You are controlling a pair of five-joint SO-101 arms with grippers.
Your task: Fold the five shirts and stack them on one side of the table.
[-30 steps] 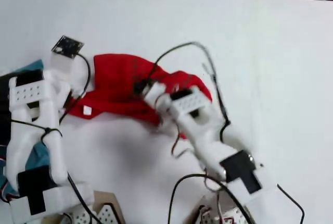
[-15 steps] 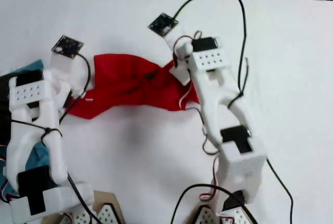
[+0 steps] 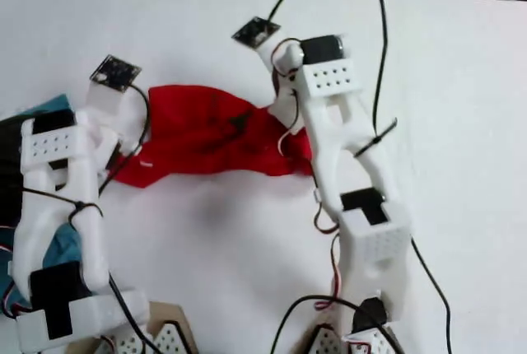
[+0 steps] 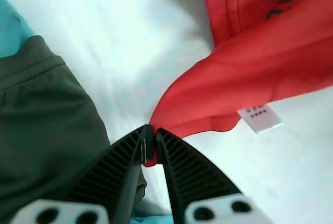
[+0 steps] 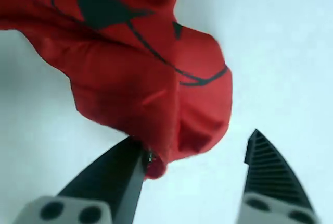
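Observation:
A red shirt (image 3: 206, 133) with a black print lies crumpled and stretched sideways on the white table (image 3: 445, 99). My left gripper (image 3: 117, 156) is at its left end, and in the left wrist view the left gripper (image 4: 149, 141) is shut on a corner of the red shirt (image 4: 250, 62), beside a white tag (image 4: 260, 117). My right gripper (image 3: 280, 115) hangs over the shirt's right end. There the right gripper (image 5: 200, 153) is open, with one finger (image 5: 122, 169) against the edge of the red shirt (image 5: 130, 67) and the other over bare table.
A dark shirt (image 4: 41, 125) on a teal one (image 4: 10, 26) lies at the table's left edge, under the left arm (image 3: 49, 206). Black cables (image 3: 380, 49) loop around the right arm. The table's right half and far side are bare white surface.
The right arm swung from the shirt's middle out over the shirt's right end. The shirt stayed drawn out sideways, but its right part changed shape. The left arm barely shifted.

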